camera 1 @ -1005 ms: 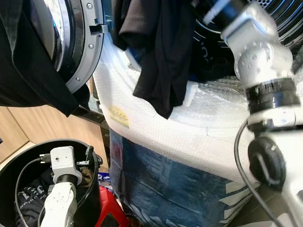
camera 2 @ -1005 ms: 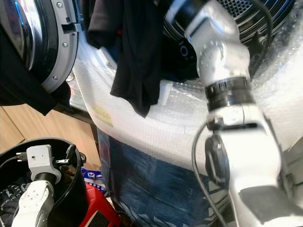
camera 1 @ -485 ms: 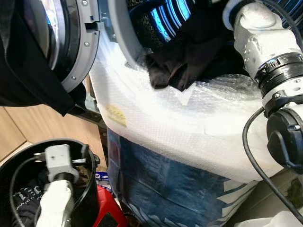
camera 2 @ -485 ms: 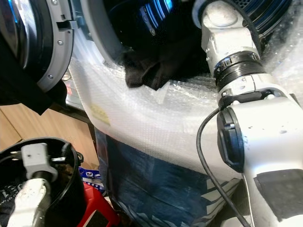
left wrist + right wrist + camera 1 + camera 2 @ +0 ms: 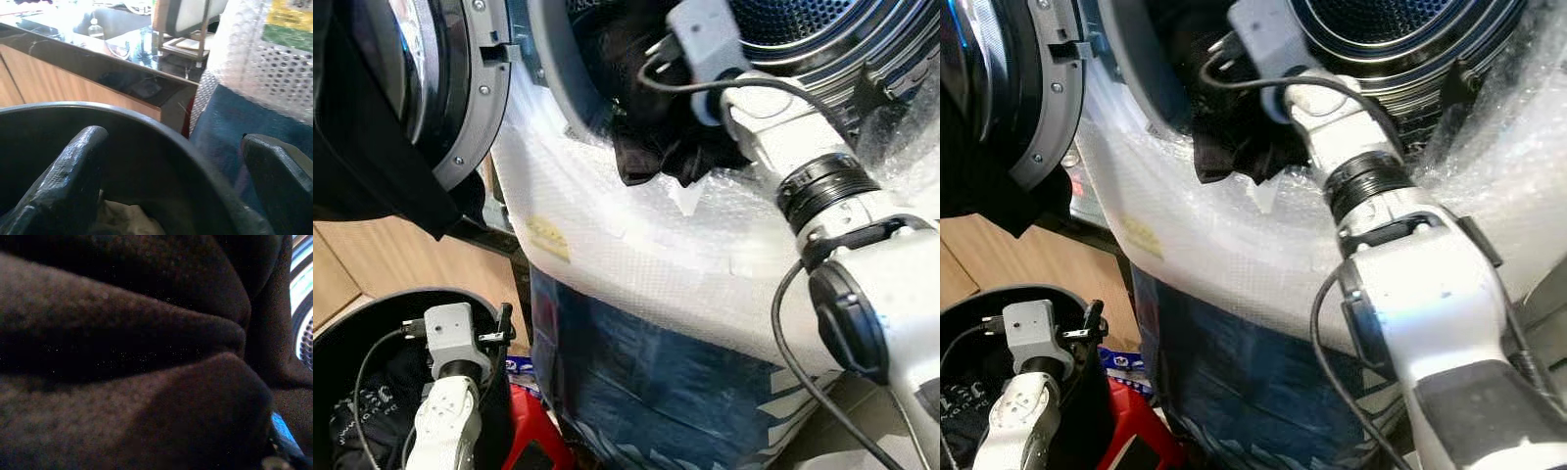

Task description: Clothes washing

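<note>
Since the earlier frame the right arm has pushed the dark garment (image 5: pixel 651 147) from hanging outside into the drum mouth. Near: left gripper (image 5: pixel 171 181), jaws released, over the round black basket (image 5: pixel 352 323). Far: right gripper's jaws hidden by cloth; perforated steel drum (image 5: pixel 783 20), bubble-wrapped washer (image 5: pixel 636 255).

Bubble-wrapped washer (image 5: pixel 636 255) rim, black garment (image 5: pixel 651 147) draped over it, black bucket (image 5: pixel 352 323) beside
</note>
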Controlling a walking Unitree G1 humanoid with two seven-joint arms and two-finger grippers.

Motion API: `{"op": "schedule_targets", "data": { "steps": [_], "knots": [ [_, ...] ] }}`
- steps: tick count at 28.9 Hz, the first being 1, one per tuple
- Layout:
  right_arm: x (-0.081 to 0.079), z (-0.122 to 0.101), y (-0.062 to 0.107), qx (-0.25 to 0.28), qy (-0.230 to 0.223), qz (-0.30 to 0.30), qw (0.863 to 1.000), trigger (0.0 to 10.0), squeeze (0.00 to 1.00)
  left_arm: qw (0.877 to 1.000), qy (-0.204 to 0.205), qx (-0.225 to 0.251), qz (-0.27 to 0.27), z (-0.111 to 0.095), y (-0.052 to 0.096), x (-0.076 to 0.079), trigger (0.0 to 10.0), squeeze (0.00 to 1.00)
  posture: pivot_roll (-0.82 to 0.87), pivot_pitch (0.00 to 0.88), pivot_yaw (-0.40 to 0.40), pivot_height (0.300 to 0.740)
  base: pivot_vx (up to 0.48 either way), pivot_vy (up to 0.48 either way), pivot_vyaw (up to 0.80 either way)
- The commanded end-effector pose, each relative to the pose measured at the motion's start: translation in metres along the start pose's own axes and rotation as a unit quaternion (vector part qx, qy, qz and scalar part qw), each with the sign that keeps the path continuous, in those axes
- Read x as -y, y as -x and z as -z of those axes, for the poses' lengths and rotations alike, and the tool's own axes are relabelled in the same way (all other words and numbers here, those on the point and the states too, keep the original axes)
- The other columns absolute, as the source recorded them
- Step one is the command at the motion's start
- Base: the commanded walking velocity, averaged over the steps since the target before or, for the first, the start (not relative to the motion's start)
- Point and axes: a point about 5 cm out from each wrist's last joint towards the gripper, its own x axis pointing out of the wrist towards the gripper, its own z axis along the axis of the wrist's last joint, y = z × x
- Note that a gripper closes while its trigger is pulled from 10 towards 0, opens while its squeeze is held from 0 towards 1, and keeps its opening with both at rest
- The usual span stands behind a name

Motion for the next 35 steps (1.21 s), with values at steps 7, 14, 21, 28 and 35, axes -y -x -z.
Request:
{"op": "schedule_targets", "data": {
  "steps": [7,14,21,28,35],
  "knots": [
    [0.08,0.012,0.036,-0.017,-0.208,0.324,0.923,10.0,0.0,1.0,-0.006,0.019,0.009,-0.01,-0.001,0.004,10.0,0.0,0.05,0.0,-0.065,0.74,0.0,0.0,0.0],
    [0.065,0.014,0.027,-0.021,-0.155,0.256,0.954,10.0,0.0,0.999,-0.017,0.026,0.024,-0.014,-0.002,0.007,10.0,0.0,0.03,0.0,-0.055,0.74,0.0,0.0,0.0],
    [0.04,0.04,0.019,-0.064,-0.123,0.203,0.969,10.0,0.0,0.999,-0.012,0.032,0.041,-0.02,-0.005,0.017,10.0,0.0,0.03,0.0,-0.053,0.74,0.0,0.0,0.0],
    [-0.005,0.005,0.003,0.04,-0.015,-0.072,0.997,10.0,0.0,0.998,-0.01,0.037,0.052,-0.024,-0.006,0.021,10.0,0.0,0.04,0.0,-0.051,0.74,0.0,0.0,0.0],
    [0.037,0.015,0.014,0.007,-0.1,0.132,0.986,10.0,0.0,0.997,-0.002,0.044,0.065,-0.028,-0.006,0.031,10.0,0.0,0.04,0.0,-0.062,0.74,0.0,0.0,0.0]
  ]
}}
